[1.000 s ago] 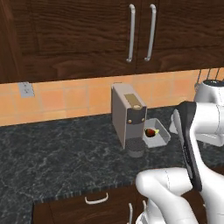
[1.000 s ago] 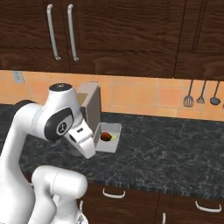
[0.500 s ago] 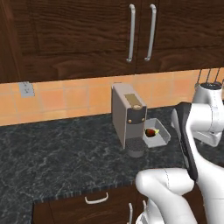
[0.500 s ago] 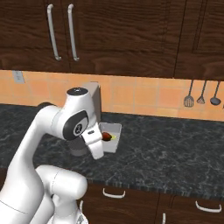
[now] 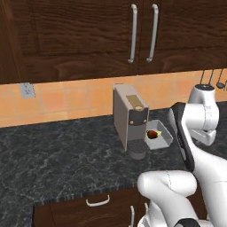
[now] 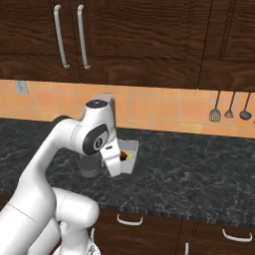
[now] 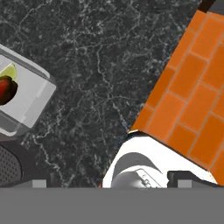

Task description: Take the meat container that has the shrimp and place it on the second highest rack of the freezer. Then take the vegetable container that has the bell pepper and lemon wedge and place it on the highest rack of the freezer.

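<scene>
The vegetable container (image 5: 159, 135) is a pale open tray on the dark counter, right beside the coffee machine (image 5: 131, 122). In it lie the dark red bell pepper (image 5: 152, 134) and the yellow lemon wedge (image 5: 159, 132). In the right base view my arm stands in front of the container (image 6: 128, 155). The hand view looks down on the container (image 7: 28, 94) at the left edge, with the bell pepper (image 7: 5, 89) and lemon wedge (image 7: 9, 70) inside. My gripper (image 7: 111, 183) is open, empty, above the counter and to one side of the tray. The meat container with the shrimp and the freezer are out of view.
Dark wood upper cabinets (image 5: 142, 35) hang over an orange tiled backsplash (image 6: 164, 107). Kitchen utensils (image 6: 229, 107) hang on the wall at the right. A wall outlet (image 5: 27, 90) sits at the left. Drawers with handles (image 5: 97, 202) run under the counter's front edge.
My arm has swung across towards the coffee machine and the tray; the gripper has stayed open. The tray and the machine have not moved.
</scene>
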